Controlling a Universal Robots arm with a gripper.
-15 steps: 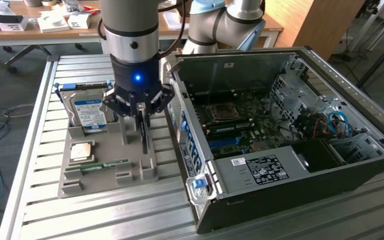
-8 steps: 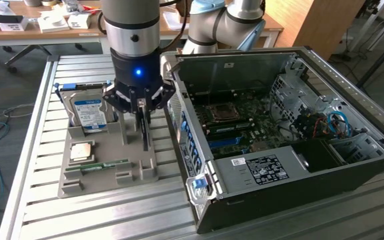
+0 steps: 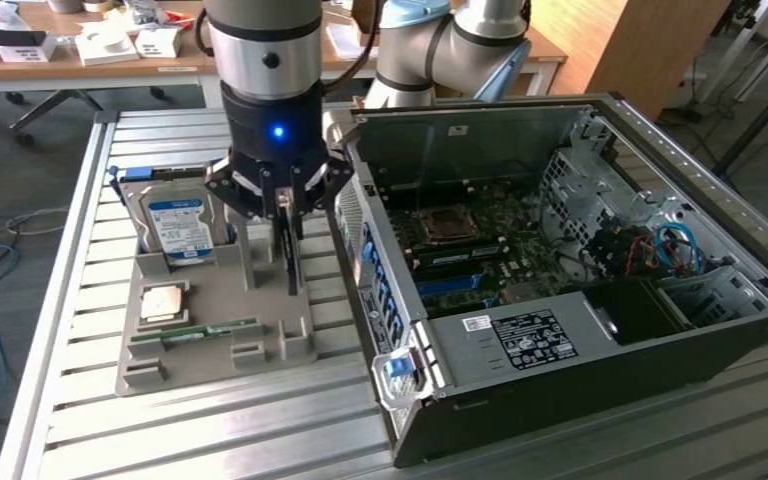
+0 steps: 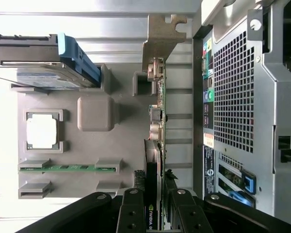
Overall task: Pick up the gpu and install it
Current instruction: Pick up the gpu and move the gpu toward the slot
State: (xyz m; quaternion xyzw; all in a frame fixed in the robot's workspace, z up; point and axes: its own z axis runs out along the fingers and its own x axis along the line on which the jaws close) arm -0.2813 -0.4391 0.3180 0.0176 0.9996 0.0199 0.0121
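The gripper (image 3: 284,225) is seen in the upper middle of the exterior view, pointed straight down over a grey holder tray (image 3: 204,355) that is laid on a slatted metal table (image 3: 77,210). Its fingers (image 4: 133,208) are closed against both faces of the gpu (image 3: 291,262), which is held upright in the air, clear of its slot, over the tray's side nearest the open computer case (image 3: 558,330). In the wrist view the card's metal bracket (image 4: 160,39) is seen at the end far from the fingers. At the exterior view's left of the gripper, a silver hard drive (image 3: 177,228) is stood in the tray, and a square processor (image 3: 161,300) and a slim green memory stick (image 3: 197,330) are laid lower in the frame. The case occupies the exterior view's right.
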